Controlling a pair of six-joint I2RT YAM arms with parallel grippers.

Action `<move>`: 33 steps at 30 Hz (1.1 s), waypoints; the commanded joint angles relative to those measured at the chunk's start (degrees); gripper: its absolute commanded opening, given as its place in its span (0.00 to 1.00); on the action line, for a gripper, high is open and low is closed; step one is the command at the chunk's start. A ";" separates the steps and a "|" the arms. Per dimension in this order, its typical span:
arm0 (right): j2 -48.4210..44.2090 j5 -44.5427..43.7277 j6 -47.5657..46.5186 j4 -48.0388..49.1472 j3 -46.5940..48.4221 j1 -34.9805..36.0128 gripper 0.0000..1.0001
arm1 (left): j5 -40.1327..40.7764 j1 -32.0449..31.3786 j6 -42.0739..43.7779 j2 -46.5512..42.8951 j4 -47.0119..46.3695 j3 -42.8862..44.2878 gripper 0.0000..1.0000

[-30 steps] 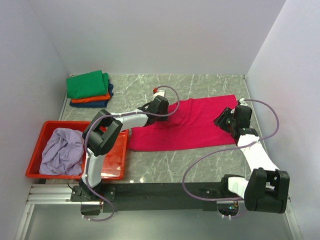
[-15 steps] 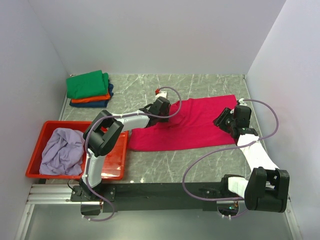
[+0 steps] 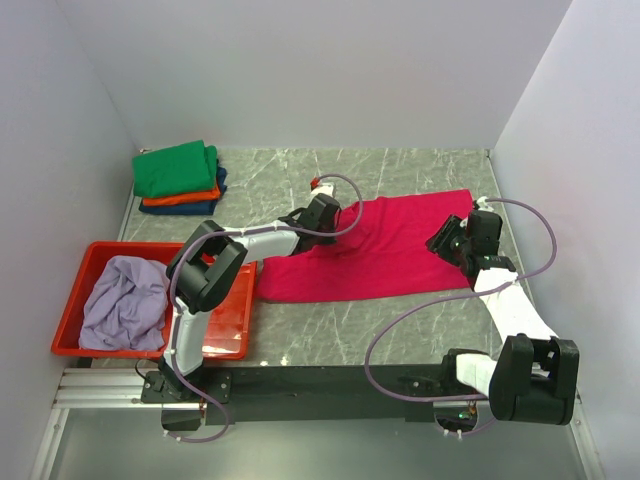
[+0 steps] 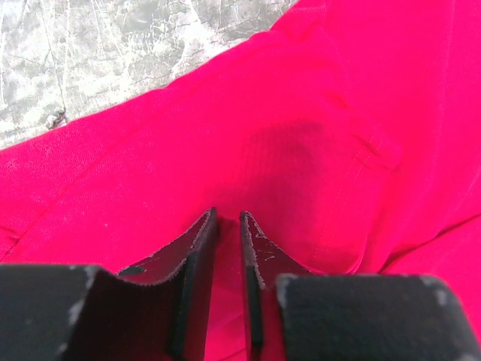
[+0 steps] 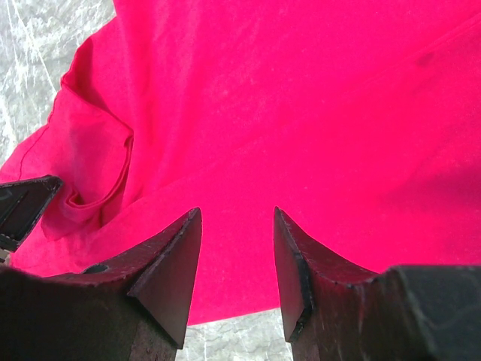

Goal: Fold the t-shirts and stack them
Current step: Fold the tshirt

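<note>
Top external view: white walls enclose a grey marble table where a crimson-pink t-shirt lies spread at centre-right. On its far left part the left gripper shows jaws nearly together, pinch unclear; the right gripper holds jaws spread over its right end.

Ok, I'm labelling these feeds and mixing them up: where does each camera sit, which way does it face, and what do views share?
Top external: above and behind the bases, looking down on the marble table; left arm and right arm show whole, reaching the crimson-pink t-shirt.
Left wrist: on that wrist, looking down past the left gripper at that t-shirt.
Right wrist: likewise, past the right gripper.
Shared: all three show the crimson-pink t-shirt.
</note>
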State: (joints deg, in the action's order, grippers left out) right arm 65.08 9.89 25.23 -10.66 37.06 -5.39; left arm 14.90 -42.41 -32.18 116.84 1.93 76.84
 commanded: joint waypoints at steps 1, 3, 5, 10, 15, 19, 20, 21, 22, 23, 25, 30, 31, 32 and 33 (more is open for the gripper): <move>0.22 -0.75 -1.06 1.16 0.82 0.55 0.50 | 0.84 -0.30 0.46 -0.21 0.18 1.56 0.25; 0.40 -0.75 -1.06 1.16 1.00 0.55 0.50 | 0.92 -0.30 0.63 -0.29 0.09 1.56 0.26; 0.49 -0.84 -1.06 1.08 1.00 0.55 0.50 | 1.01 -0.30 0.72 -0.03 0.26 1.82 0.26; 0.49 -0.84 -1.15 1.16 1.00 0.47 0.50 | 1.80 -0.30 0.72 0.58 0.88 2.18 0.26; 0.57 -0.93 -1.15 1.08 1.00 0.64 0.50 | 2.95 -0.30 0.54 1.29 2.02 2.70 0.30; 0.75 -0.93 -1.15 1.08 1.00 0.64 0.50 | 2.68 -0.30 0.63 1.47 1.76 2.97 0.31; 0.66 -0.93 -1.15 1.08 1.00 0.64 0.50 | 2.33 -0.30 0.81 1.38 1.58 2.71 0.30; 0.66 -0.93 -1.15 1.08 1.00 0.64 0.50 | 2.16 -0.39 0.98 1.29 1.32 2.70 0.30; 0.75 -0.93 -1.15 1.08 1.09 0.73 0.50 | 1.89 -0.56 1.07 1.38 1.23 2.70 0.30; 0.84 -0.93 -1.24 1.08 1.09 0.73 0.50 | 1.54 -0.48 1.25 1.55 1.32 2.96 0.30; 0.93 -0.93 -1.24 0.90 1.09 0.64 0.50 | 1.10 -0.65 1.33 1.73 1.58 3.14 0.31; 1.01 -1.45 -1.33 0.55 1.70 0.82 0.50 | 0.75 -0.57 1.16 0.59 0.53 1.74 0.00; 1.28 -1.63 -1.33 0.29 2.48 0.73 0.50 | 0.92 -0.65 1.07 -0.37 0.44 1.56 0.00; 1.54 -1.89 -1.50 0.02 3.10 0.82 0.50 | 1.01 -0.65 1.07 -0.90 0.26 1.30 0.00; 1.80 -2.94 -1.68 -0.94 3.80 0.73 0.50 | 1.01 -0.65 1.07 -1.43 0.09 1.21 0.00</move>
State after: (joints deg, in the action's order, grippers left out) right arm 66.24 9.13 24.71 -11.09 37.50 -5.04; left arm 16.34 -42.68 -31.31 118.02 3.81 77.82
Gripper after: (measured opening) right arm 0.503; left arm 0.013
